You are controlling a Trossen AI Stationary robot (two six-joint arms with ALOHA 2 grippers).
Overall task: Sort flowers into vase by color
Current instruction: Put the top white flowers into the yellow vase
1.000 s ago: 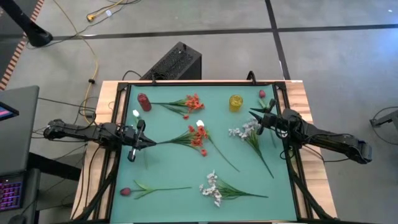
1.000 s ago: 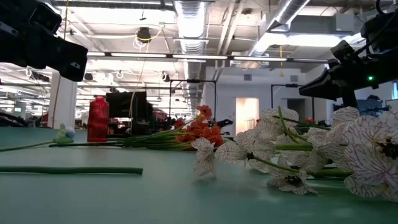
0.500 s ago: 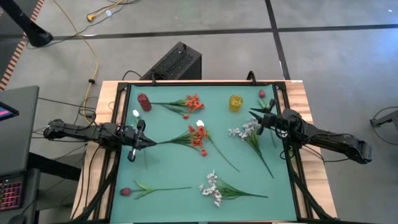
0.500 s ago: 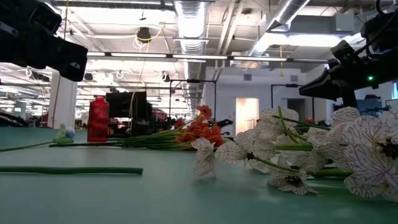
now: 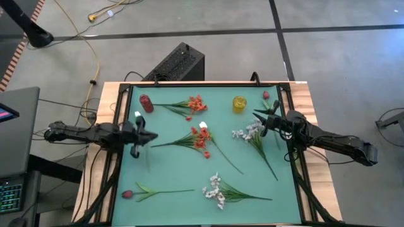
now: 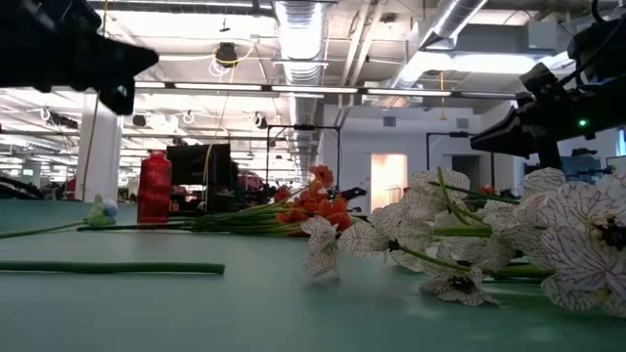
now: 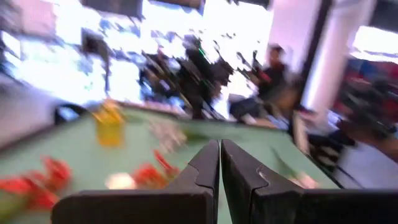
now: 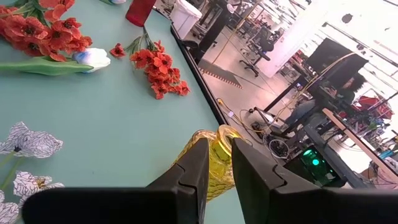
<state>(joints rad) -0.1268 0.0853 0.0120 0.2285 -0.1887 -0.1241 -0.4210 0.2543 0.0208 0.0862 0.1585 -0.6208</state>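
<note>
Flowers lie flat on the green table top [image 5: 170, 170]. A red-orange cluster [image 5: 196, 104] lies near the far edge. A second one with a white bud [image 5: 201, 137] lies mid-table. White sprays [image 5: 249, 132] [image 5: 214, 189] lie right of centre and near the front edge. A dark red bud [image 5: 128, 194] lies front left. The red vase [image 5: 146, 103] and yellow vase [image 5: 239, 103] stand upright at the far side. My left gripper [image 5: 151, 135] [image 7: 219, 152] hovers shut at the left side, high above the table. My right gripper [image 5: 255, 115] [image 8: 219, 140] hangs above the table near the yellow vase [image 8: 219, 180], its fingers a narrow gap apart, holding nothing.
A white bud [image 5: 137, 115] lies by the left arm and a small red bud [image 5: 266, 96] sits at the far right corner. A black frame [image 5: 189, 84] edges the table. In the low view a long green stem [image 6: 112, 267] lies in front, with white blossoms [image 6: 460, 235] close on the right.
My left gripper has risen from the table and tipped up toward level, still shut; its wrist view is blurred by the motion. The flowers and my right arm have kept still.
</note>
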